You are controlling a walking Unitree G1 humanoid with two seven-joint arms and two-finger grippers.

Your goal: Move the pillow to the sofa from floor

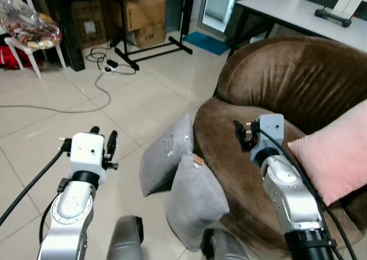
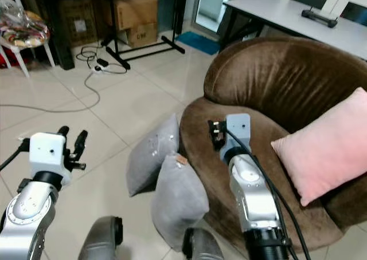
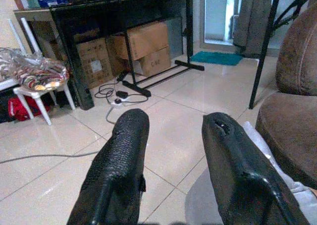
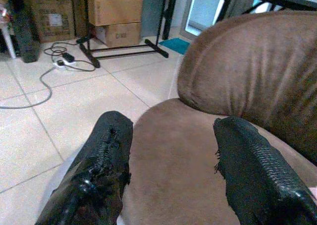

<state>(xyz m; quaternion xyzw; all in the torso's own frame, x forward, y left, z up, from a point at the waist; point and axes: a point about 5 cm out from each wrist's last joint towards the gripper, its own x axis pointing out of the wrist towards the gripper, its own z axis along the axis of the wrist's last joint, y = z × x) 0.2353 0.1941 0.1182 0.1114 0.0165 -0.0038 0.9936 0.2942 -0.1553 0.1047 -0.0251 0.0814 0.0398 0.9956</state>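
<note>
Two grey pillows lean against the front of the brown sofa [image 1: 298, 82] on the tiled floor: a farther one [image 1: 166, 154] and a nearer one [image 1: 195, 200]. A pink pillow [image 1: 338, 151] rests on the sofa seat at the right. My left gripper [image 1: 103, 142] is open, raised above the floor to the left of the grey pillows. My right gripper [image 1: 243, 135] is open too, held over the sofa seat just right of the pillows. Nothing sits between either pair of fingers [image 3: 121, 170] [image 4: 101, 165].
A cable [image 1: 86, 102] and power strip lie on the floor ahead. Cardboard boxes [image 1: 143, 16] and a black stand [image 1: 152, 48] are at the back, a white chair [image 1: 31, 34] with a bag far left, a grey table [image 1: 298, 14] behind the sofa.
</note>
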